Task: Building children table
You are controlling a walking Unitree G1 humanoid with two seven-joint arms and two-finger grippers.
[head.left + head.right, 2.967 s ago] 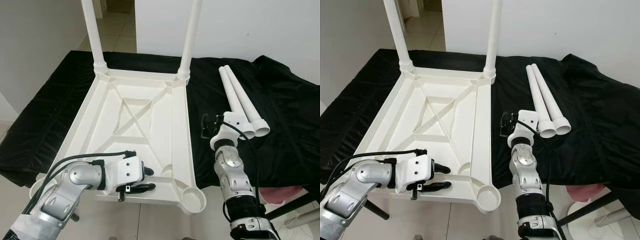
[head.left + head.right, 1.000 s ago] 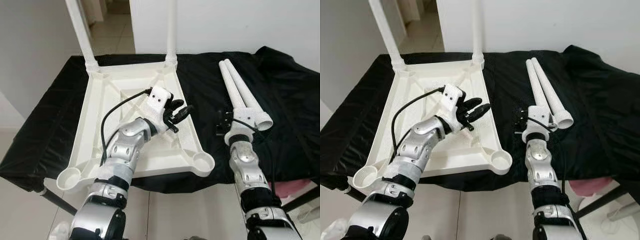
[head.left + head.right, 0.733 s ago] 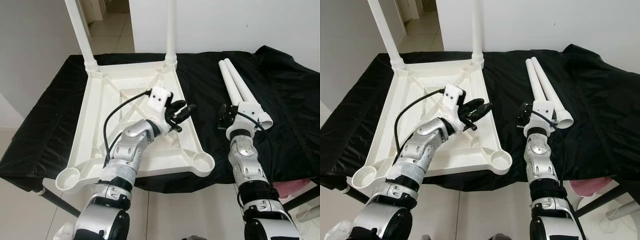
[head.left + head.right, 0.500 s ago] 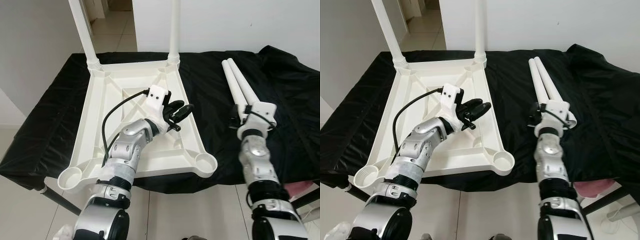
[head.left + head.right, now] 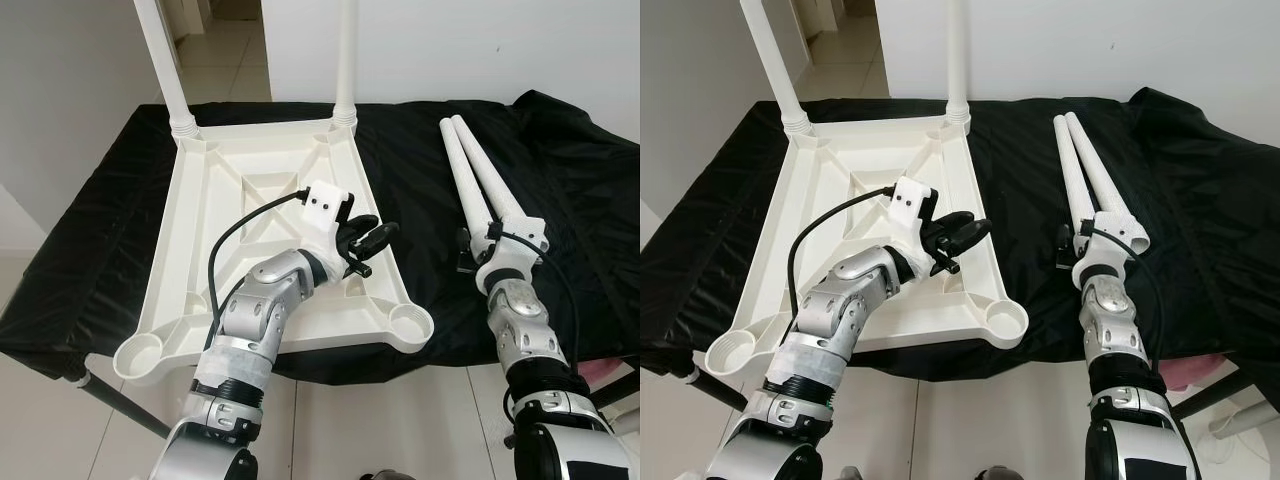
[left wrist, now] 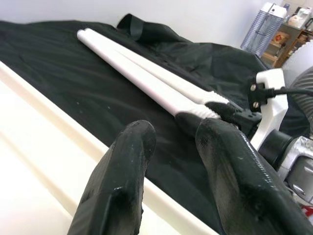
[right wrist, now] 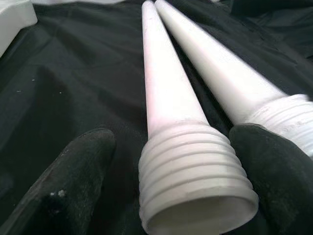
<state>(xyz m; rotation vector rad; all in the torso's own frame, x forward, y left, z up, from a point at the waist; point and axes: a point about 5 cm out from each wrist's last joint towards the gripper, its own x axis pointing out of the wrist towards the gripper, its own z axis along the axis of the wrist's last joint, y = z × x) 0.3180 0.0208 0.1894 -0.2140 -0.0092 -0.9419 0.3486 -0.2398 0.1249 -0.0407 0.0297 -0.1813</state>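
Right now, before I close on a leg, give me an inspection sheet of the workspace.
Surface: black cloth draped over the work table.
Job's things: white tabletop lies upside down, two legs screwed upright into its far corners, near sockets empty; two loose legs lie side by side on the cloth.
Clutter: nothing seen.
Grippers: left gripper open, above the tabletop's right edge; right gripper open, fingers either side of one loose leg's threaded end.
Cables: black cable loops along the left arm.
Surroundings: white wall, tiled floor.
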